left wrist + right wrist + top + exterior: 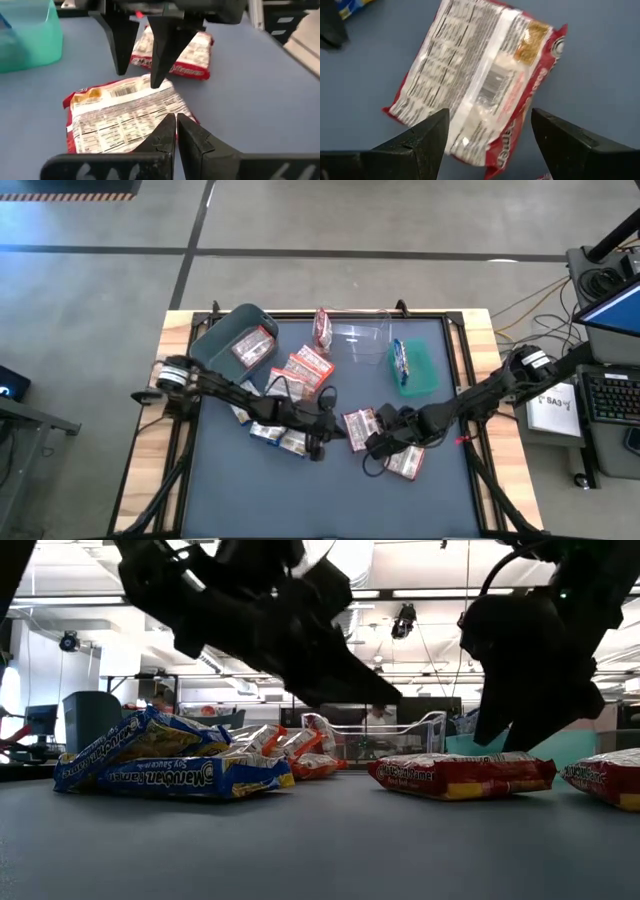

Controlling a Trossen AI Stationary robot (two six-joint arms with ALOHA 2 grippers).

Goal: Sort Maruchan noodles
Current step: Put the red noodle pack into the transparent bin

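A maroon-and-white Maruchan noodles packet (358, 423) lies flat, printed back up, on the blue mat near the table's middle; it also shows as the packet (120, 117) and the packet (480, 85). My right gripper (487, 132) hovers open just over it, slanting down, one finger on either side of one end. Seen from the left wrist, my right gripper (137, 75) stands at the packet's far edge. My left gripper (176, 122) is shut and points at the same packet from the table's left, above the mat (395, 697). A second maroon packet (405, 463) lies nearer the front.
Blue packets (280, 437) lie under the left arm and orange-red ones (305, 370) behind it. A grey bin (225, 340) with one packet stands far left, a clear bin (365, 335) far middle, and a green bin (420, 370) with a blue packet to the right.
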